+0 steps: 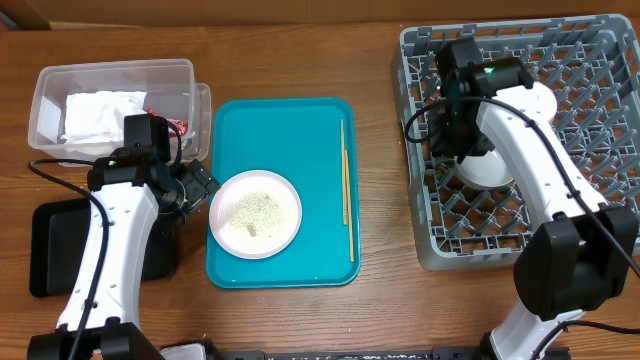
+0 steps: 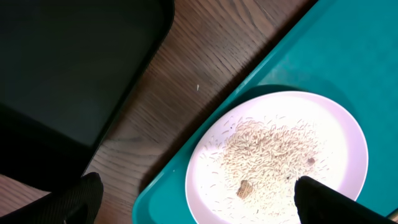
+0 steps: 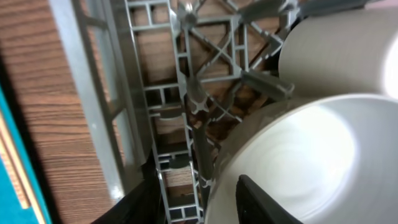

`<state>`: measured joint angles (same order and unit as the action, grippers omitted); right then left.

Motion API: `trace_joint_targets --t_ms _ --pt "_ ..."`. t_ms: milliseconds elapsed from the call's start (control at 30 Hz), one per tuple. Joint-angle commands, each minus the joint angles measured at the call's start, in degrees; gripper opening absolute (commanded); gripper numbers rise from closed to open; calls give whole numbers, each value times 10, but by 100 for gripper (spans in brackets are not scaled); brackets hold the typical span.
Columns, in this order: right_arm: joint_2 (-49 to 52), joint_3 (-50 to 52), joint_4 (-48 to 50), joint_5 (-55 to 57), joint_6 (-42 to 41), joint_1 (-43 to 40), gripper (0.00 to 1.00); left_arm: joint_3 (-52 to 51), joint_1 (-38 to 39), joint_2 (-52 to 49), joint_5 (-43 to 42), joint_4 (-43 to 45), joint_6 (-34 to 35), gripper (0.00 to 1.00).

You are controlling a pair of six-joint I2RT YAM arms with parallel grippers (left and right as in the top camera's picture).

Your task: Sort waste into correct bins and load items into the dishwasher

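Note:
A small pale plate (image 1: 283,230) with rice-like crumbs (image 1: 255,208) lies on the teal tray (image 1: 320,130). My left gripper (image 1: 200,185) is open, level with the plate's left rim. In the left wrist view its fingers (image 2: 198,183) straddle the rim of the plate (image 2: 336,137), with one over the crumbs (image 2: 273,155) and one over the table. Chopsticks (image 1: 346,190) lie along the tray's right side. My right gripper (image 1: 468,150) is in the grey rack (image 1: 590,180), open astride the rim of a white bowl (image 1: 492,172). The right wrist view shows the fingers (image 3: 196,196) and the bowl (image 3: 298,149).
The clear tub (image 1: 45,110) at the back left holds the white napkin (image 1: 100,112) and the red wrapper (image 1: 172,124). The black tray (image 1: 55,240) lies at the front left, under my left arm. A second white dish (image 1: 540,100) stands in the rack behind the bowl.

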<state>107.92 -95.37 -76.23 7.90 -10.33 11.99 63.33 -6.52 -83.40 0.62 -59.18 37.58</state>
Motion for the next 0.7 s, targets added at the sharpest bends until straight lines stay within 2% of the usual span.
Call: trace_joint_targets --t_ms 0,133,200,367,667 --pt "0 21 2 7 -15 0 38 0 -2 2 -1 -1 8 100" --pt "0 21 1 7 -18 0 28 0 -2 2 -1 -1 8 100" --pt "0 18 0 6 -34 0 18 0 -2 2 -1 -1 8 100" --pt "0 -16 -26 -8 -52 -1 6 0 -2 2 -1 -1 8 100" --pt "-4 -169 -164 -26 -80 -23 4 0 -2 2 -1 -1 8 100"
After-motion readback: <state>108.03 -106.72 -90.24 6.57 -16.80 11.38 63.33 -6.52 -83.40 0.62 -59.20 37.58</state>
